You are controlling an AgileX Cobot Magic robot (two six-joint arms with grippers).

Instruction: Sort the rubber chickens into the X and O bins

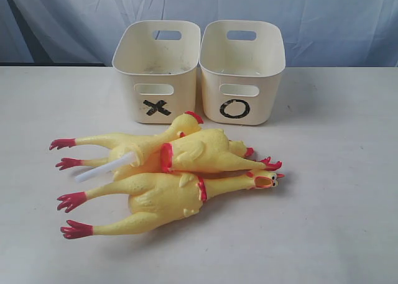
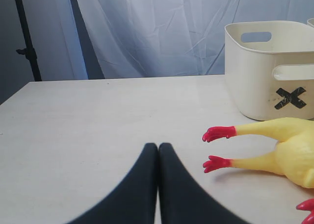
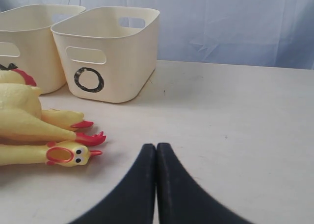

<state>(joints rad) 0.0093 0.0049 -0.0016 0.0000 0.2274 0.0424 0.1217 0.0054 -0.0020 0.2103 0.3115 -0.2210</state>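
Note:
Three yellow rubber chickens lie piled on the table in front of the bins. The front long chicken (image 1: 163, 196) points its open-beaked head (image 3: 66, 154) right. A second long chicken (image 1: 134, 148) lies behind, and its red feet (image 2: 219, 134) point left. The smaller chicken (image 1: 208, 152) rests across them. Behind stand two cream tubs, both showing nothing inside: the X bin (image 1: 157, 69) on the left and the O bin (image 1: 242, 69) on the right. My left gripper (image 2: 158, 146) is shut and holds nothing, left of the feet. My right gripper (image 3: 156, 146) is shut on nothing, right of the heads. Neither arm shows in the exterior view.
A white tube (image 1: 106, 166) pokes out over the rear chicken toward the left. A pale cloth backdrop (image 1: 323, 17) hangs behind the table, and a dark stand (image 2: 25, 33) rises at the far left.

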